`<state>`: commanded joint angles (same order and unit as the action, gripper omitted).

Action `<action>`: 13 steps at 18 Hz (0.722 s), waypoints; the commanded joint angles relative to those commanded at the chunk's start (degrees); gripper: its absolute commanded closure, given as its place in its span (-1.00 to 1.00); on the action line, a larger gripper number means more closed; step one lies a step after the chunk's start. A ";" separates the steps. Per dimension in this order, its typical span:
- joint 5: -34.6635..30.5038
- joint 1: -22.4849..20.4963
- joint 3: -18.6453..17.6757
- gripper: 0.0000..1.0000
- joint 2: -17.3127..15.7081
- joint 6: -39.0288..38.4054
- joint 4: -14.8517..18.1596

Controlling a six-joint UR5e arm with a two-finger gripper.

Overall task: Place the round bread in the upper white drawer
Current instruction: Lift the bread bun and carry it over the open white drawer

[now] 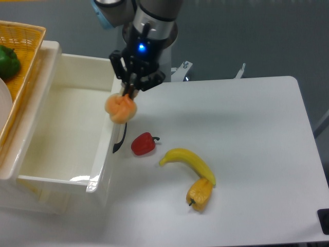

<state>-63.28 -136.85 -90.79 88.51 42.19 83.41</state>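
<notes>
1. Camera view: the gripper (128, 91) hangs over the front edge of the drawer (67, 123), its jaws closed on the top of the bread (121, 108).
2. The bread is held in the air, right above the drawer's front wall, just over the black handle (121, 139).
3. The step in hand looks like the carry: the bread is lifted but not yet over the drawer's open inside.
4. Next, the arm needs to shift left, past the wall, then lower and open.
5. Pepper (143, 143), banana (188, 161) and yellow pepper (200, 194) lie on the surface (247, 128), apart from the drawer.
</notes>
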 joint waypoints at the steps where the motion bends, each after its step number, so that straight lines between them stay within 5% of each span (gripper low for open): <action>1: 0.09 0.44 -0.09 0.68 0.09 0.00 0.00; 8: 0.18 3.52 -0.09 0.62 0.53 0.00 -0.09; 13: 0.09 5.80 -0.18 0.39 1.58 0.00 -0.09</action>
<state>-63.19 -131.05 -90.97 90.09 42.19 83.32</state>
